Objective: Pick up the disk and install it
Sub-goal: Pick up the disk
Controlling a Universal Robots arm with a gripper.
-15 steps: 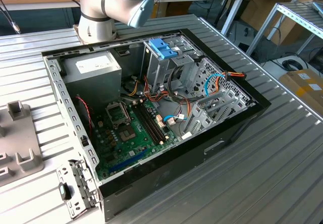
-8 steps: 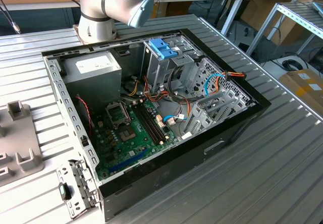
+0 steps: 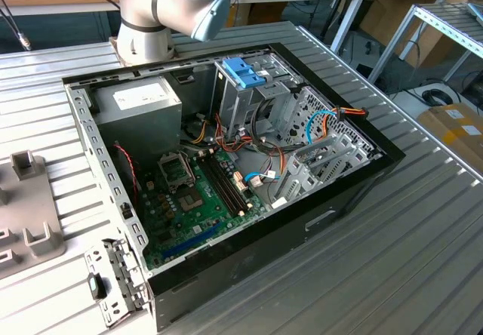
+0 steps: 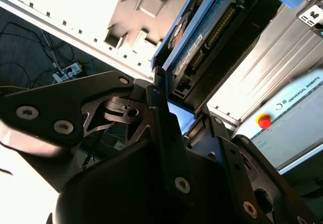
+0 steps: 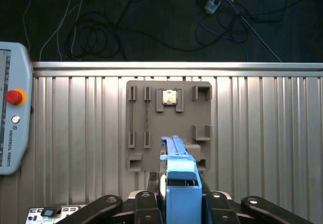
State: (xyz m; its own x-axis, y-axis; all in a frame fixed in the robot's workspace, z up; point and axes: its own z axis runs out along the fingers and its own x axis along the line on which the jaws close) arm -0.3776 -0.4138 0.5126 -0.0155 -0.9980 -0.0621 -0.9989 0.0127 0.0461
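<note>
Blue-framed disk [image 5: 176, 156] sits clamped in the gripper [image 5: 180, 196], picked up, and fitting it needs lining up with the cage [image 3: 234, 105] at the case's [image 3: 332, 199] 12 o'clock.

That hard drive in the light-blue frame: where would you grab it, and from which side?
Pinch the disk across its two broad flat faces near one end, coming in endwise. It is a thin slab, so those faces give flat, parallel contact and leave its narrow railed edges free. The gripper seems to hold it just so, above the grey fixture plate.
</note>
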